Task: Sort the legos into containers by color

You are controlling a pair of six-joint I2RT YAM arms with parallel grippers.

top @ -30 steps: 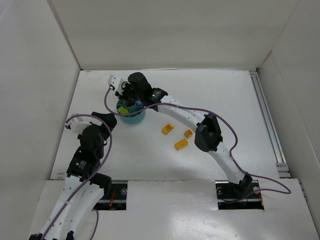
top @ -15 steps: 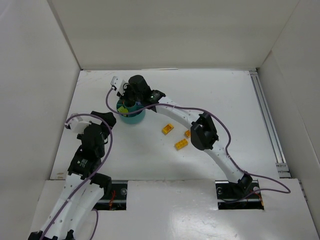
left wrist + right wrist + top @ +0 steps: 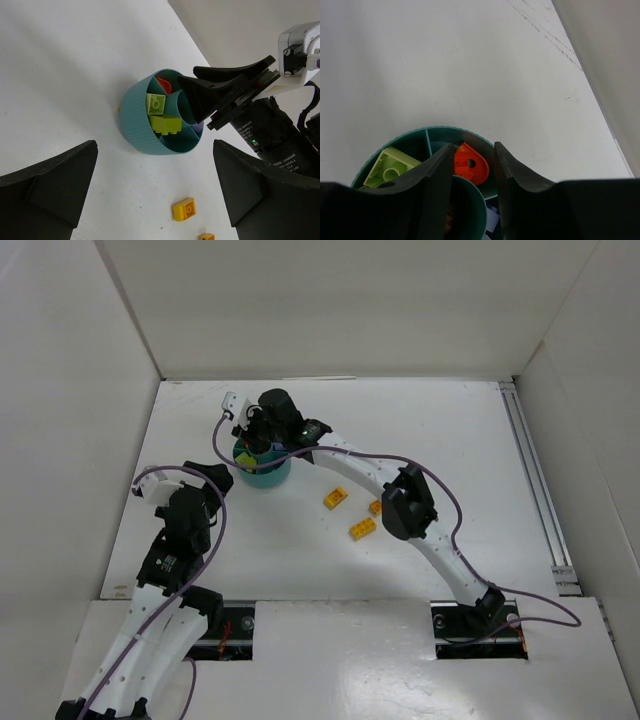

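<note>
Nearly finished: the right hand [image 3: 473, 147] hangs over the teal dish [image 3: 262, 476], its jaws parted a little and holding nothing. An orange-red piece [image 3: 470, 162] lies in the compartment just beyond its fingertips. Two lime green bricks [image 3: 162, 115] sit in the compartment to one side of the hand, and a glimpse of purple [image 3: 197, 128] shows in another. Three orange-yellow bricks [image 3: 360, 512] lie loose on the desk [image 3: 450, 430], well behind the hand and beside its own forearm; by the look of it, these are the last to be sorted. The left hand [image 3: 212, 480] waits just beside the dish, jaws spread wide and empty. The white desk shows faint scuffs and is boxed in by plain white walls [image 3: 330, 300], with a metal rail [image 3: 535, 480] along its right edge.
</note>
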